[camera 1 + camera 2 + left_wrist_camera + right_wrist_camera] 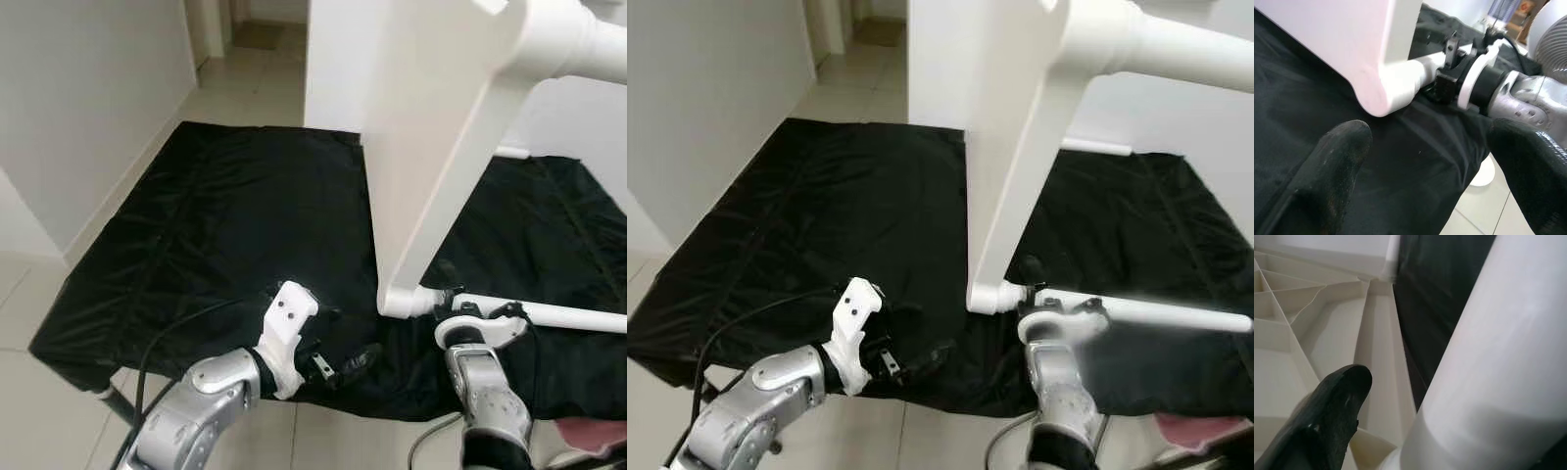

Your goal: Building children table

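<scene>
1. Nearest the camera, the left tool [338,364] is held low at the near edge of the black sheet [225,225], which is spread over a raised work surface. Its two fingers [1334,161] are spread apart and nothing is gripped between them; they are aimed toward the table's near corner.

2. The right tool [460,305] is placed around a white table leg [549,316] that lies along the sheet, right where the leg enters the corner socket [402,299] of the tabletop. The leg appears to be pinched between its fingers, though the closure itself is partly hidden.

3. The white tabletop [431,127] is stood on edge on the sheet, tilted, with its near corner resting close to the sheet's near edge. A second leg [578,44] is seen already fitted at the upper corner, and a third white piece lies beyond the panel toward the sheet's far edge.

4. The task is judged to be partly done: at least one leg is mounted and another is seated at its socket, perhaps still to be tightened. Whether further legs remain cannot be told; the table is not yet turned upright.

5. The ribbed underside [1312,308] of the tabletop is revealed in the right wrist view, a detail hidden from the head views. In the left wrist view the right tool's hold at the joint is shown close up. The whole layout is given by the head views.
</scene>
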Tool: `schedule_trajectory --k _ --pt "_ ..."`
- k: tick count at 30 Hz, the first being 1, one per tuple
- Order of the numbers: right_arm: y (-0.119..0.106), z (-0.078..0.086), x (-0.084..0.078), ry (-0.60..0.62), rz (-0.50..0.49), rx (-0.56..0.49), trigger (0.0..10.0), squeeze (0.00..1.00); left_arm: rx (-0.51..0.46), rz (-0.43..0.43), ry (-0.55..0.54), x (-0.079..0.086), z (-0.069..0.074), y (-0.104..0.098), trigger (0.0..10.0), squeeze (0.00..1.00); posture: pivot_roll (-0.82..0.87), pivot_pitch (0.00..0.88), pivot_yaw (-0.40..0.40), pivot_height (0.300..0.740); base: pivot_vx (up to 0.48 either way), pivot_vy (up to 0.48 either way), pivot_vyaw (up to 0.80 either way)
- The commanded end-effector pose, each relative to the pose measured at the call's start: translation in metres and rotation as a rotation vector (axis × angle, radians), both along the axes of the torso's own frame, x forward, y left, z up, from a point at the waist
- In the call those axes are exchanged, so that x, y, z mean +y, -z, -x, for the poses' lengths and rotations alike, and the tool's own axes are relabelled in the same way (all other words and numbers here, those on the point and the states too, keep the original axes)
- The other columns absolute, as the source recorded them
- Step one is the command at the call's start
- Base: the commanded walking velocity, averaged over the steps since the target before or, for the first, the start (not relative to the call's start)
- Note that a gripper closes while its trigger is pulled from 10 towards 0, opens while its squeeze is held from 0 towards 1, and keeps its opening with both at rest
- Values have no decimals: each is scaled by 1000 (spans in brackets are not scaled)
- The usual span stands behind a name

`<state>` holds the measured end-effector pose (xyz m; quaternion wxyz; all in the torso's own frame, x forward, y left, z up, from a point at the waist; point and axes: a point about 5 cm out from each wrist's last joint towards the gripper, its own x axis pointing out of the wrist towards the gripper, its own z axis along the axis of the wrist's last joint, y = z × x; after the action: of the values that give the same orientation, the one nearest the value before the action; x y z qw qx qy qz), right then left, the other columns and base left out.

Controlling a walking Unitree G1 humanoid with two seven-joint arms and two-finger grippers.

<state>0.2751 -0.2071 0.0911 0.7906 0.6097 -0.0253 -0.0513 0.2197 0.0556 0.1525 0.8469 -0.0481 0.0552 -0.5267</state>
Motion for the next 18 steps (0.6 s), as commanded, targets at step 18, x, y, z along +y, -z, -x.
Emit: schedule_trajectory --k 18 --pt "20 124 -10 -124 102 -51 10000 0 31 12 39 1 2 0 10000 0 -67 90 39 740 0 0 0"
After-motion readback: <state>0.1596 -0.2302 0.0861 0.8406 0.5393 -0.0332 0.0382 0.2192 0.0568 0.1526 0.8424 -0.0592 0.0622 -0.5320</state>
